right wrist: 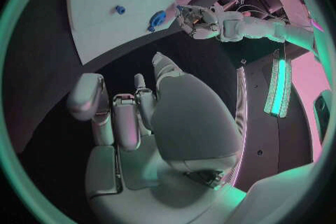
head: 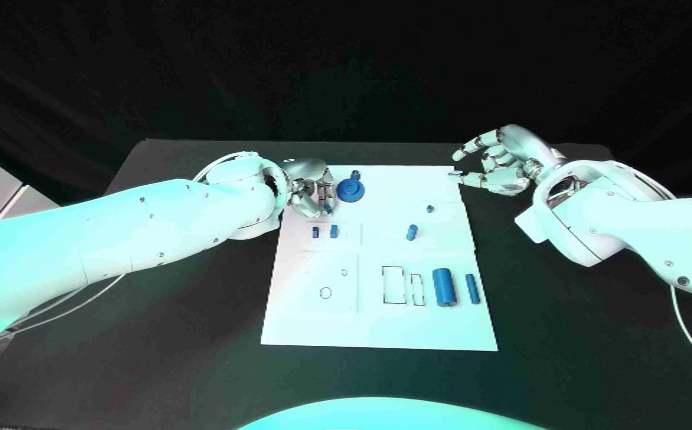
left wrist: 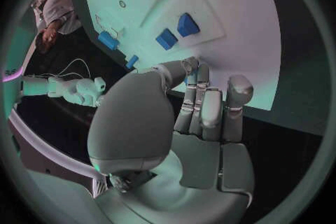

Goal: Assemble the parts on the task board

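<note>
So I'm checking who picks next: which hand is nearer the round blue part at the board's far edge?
Left. The left hand sits right beside the round blue part, at the task board's far left corner; the right hand hovers off the board's far right corner.

Task board (head: 433, 325) at the table's (head: 159, 350) centre: 2 cylinders (head: 456, 289) near its right edge, round part (head: 351, 190) at its far-left corner.
</note>
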Controlling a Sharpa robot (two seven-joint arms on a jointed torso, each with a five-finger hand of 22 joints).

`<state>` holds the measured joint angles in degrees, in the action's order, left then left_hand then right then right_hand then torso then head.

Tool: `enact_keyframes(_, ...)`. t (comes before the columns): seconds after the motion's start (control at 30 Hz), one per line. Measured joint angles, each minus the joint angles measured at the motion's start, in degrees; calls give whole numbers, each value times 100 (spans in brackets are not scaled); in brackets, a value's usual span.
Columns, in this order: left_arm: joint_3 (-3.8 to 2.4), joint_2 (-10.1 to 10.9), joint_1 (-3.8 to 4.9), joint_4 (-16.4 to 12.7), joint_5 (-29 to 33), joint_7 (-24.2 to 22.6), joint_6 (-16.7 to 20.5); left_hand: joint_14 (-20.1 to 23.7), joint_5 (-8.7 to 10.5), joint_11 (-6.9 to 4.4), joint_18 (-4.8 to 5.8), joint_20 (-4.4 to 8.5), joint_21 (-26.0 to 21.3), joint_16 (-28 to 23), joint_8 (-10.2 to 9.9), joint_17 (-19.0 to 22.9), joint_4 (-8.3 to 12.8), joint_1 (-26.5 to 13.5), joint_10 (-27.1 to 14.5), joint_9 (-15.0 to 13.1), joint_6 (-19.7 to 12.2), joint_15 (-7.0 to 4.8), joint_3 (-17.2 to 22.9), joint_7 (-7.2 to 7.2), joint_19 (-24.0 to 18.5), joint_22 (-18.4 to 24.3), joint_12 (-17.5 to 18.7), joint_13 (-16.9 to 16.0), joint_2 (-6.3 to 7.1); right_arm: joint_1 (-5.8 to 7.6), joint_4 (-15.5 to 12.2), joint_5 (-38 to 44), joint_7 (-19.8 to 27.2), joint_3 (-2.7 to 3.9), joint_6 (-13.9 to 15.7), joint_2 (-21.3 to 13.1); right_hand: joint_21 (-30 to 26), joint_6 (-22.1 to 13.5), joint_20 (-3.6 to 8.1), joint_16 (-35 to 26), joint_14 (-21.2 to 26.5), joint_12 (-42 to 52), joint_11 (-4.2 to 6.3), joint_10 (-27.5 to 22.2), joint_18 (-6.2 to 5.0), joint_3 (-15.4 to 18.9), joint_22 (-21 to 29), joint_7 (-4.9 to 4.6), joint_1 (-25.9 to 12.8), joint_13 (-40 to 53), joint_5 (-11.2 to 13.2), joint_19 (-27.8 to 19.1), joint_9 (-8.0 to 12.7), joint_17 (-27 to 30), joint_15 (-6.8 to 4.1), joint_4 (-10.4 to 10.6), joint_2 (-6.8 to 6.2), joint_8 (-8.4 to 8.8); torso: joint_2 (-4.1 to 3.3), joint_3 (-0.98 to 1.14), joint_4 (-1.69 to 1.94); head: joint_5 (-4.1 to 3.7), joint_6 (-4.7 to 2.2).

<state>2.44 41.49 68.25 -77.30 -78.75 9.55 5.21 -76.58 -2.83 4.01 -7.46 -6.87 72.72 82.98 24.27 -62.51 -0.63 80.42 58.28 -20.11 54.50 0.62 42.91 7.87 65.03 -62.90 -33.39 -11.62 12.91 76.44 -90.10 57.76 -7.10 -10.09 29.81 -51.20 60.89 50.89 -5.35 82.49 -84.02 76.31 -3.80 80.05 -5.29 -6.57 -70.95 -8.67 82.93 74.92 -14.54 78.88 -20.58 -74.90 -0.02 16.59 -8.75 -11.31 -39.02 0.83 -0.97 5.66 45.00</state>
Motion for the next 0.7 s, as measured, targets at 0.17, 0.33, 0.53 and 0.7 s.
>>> enact_keyframes(0.17, 3, -15, 5, 12, -1, 2, -22, 0, 0, 0, 0, 0, 0, 0, 0, 0, 0, 0, 0, 0, -1, 0, 0, 0, 0, 0, -1, -1, 0, 0, 0, 1, -1, 0, -1, 0, 0, 0, 0, 0, 0, 0, 0, 0, 0, 0, 0, 0, 0, 0, 0, 0, 0, -2, 0, 0, 0, 0, 2, 0, 1, -4, 4)
enact_keyframes(0.33, 5, -26, 7, 15, -1, 2, -29, -20, 0, 0, -1, 0, 0, 0, 0, 0, 0, 0, 0, 0, -1, -21, 0, 0, 0, 1, -1, -1, 0, 0, 0, 2, -1, 0, -2, 0, 0, 0, 0, 0, 0, 0, 0, 0, 0, 0, 0, 0, 0, 0, 0, 0, 0, -5, 0, 0, 0, 0, 2, 0, 1, -8, 6)
enact_keyframes(0.53, 17, -29, 0, 7, 4, -2, -44, -20, 1, -24, -1, 0, 0, 0, -24, -21, 0, 0, 24, 1, 19, -21, 0, -21, 0, -4, 28, -1, 0, 0, 2, 3, -1, 0, -3, 0, 0, 0, 0, 0, 0, 0, 0, 0, 0, 0, 0, 0, 0, 0, 0, 0, 0, -4, 0, 0, 0, 0, 2, 0, 1, -9, 7)
enact_keyframes(0.7, 17, -26, 1, 1, 8, -6, -45, -20, 5, -12, -1, 0, 0, 5, -6, -29, 0, 0, 52, 1, 19, -21, 0, -21, -1, -3, 32, 0, 0, 0, 3, 3, -2, 0, -4, 0, 0, 0, 0, 0, 0, 0, 0, 0, 0, 0, 0, 0, 0, 0, 0, 0, 0, -4, 0, 0, 0, 0, 2, 1, 2, -13, 15)
